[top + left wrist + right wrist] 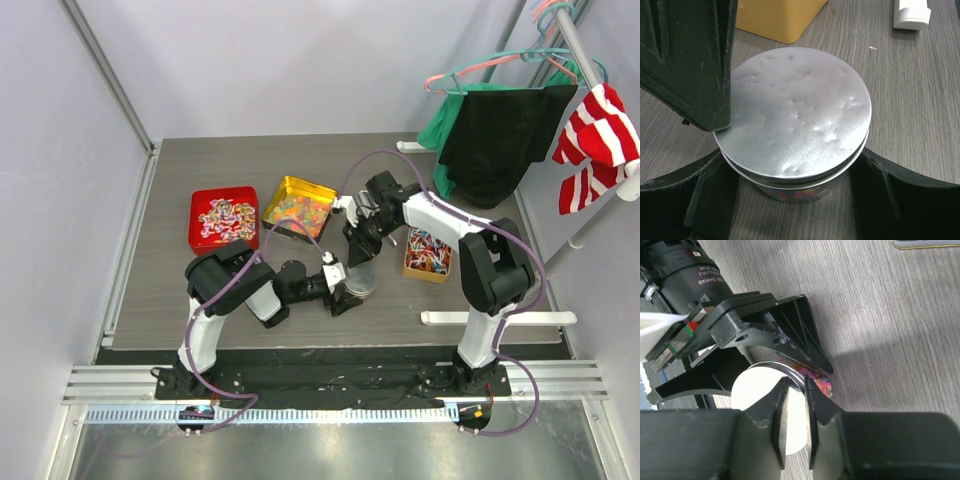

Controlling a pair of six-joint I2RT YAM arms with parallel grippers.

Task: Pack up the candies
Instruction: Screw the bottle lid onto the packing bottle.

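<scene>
A clear jar [362, 285] with candies [795, 196] showing through its wall stands between the two arms. A dented silver lid [795, 110] lies on its mouth, sitting a little off-centre. My left gripper [792, 162] hugs the jar from both sides, low on the table. My right gripper [797, 382] comes down from above onto the lid's [760, 405] rim, its jaws a narrow slit apart; whether they pinch the rim is unclear. More candies fill a red tray [196, 225], a yellow tray [290, 185] and an orange box [428, 272].
A white bar [497, 318] lies on the table near the right arm's base, and another white piece [911, 12] lies beyond the jar. At the back right, a rack holds a black garment [500, 140], a green one and red-striped socks [598, 145].
</scene>
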